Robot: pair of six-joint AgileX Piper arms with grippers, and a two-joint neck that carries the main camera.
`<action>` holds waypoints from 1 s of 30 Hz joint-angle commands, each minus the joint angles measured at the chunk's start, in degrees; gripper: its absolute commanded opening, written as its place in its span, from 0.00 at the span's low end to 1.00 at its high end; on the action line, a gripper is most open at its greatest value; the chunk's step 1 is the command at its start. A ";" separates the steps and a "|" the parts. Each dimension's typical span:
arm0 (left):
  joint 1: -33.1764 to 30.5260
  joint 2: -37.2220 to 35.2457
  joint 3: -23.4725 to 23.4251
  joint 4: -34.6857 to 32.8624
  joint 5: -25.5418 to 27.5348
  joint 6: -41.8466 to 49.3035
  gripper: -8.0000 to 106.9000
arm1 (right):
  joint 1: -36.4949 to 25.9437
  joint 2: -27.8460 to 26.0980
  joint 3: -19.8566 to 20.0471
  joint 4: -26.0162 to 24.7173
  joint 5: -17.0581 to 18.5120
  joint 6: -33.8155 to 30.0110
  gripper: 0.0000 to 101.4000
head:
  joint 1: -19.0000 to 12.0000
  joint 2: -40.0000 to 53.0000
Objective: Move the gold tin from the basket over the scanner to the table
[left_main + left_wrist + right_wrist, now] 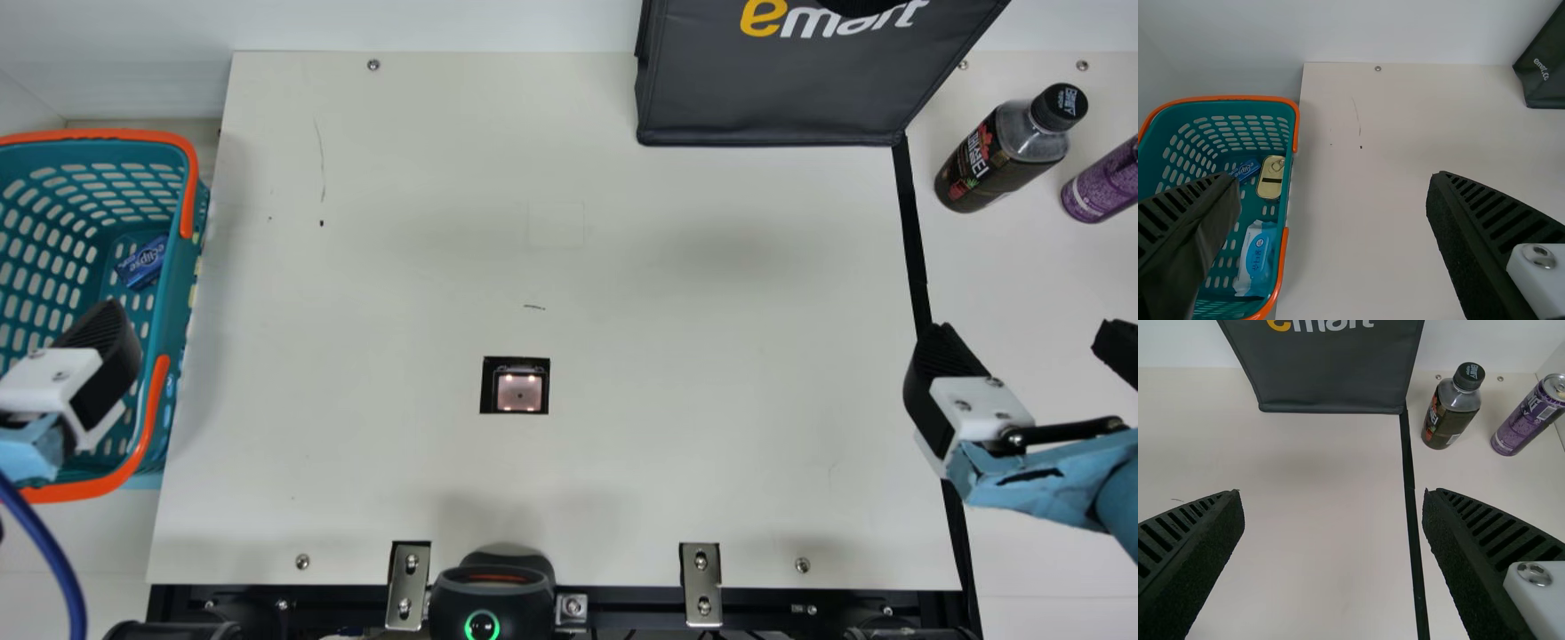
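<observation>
I hold my left fingers point(1485, 240) spread near the basket point(1225, 99), presumably for its tin point(1268, 189), my right fingers point(1198, 547) spread well away.

Neck camera: set highest, facing steeply down over the table point(427, 267). Left wrist camera: lower, nearer, angled down and forward across basket point(178, 267) and table. Right wrist camera: similar angle, toward bottle point(996, 160) and can point(1102, 185). Shared coverage: bag point(773, 98), all three views; basket, main and left wrist; bottle and can, main and right wrist.
</observation>
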 commanded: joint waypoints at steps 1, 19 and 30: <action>0.00 0.00 0.00 0.00 0.00 0.00 0.85 | 0.00 0.00 0.00 0.00 0.00 0.00 0.94 | -1.66 1.43; 0.00 0.00 0.00 0.00 0.00 0.00 0.85 | 0.00 0.00 0.00 0.00 0.02 0.00 0.94 | -1.66 20.09; 2.91 2.89 -0.29 0.87 -0.62 -2.72 0.85 | 0.00 0.00 0.00 0.00 0.02 0.00 0.94 | -1.66 20.09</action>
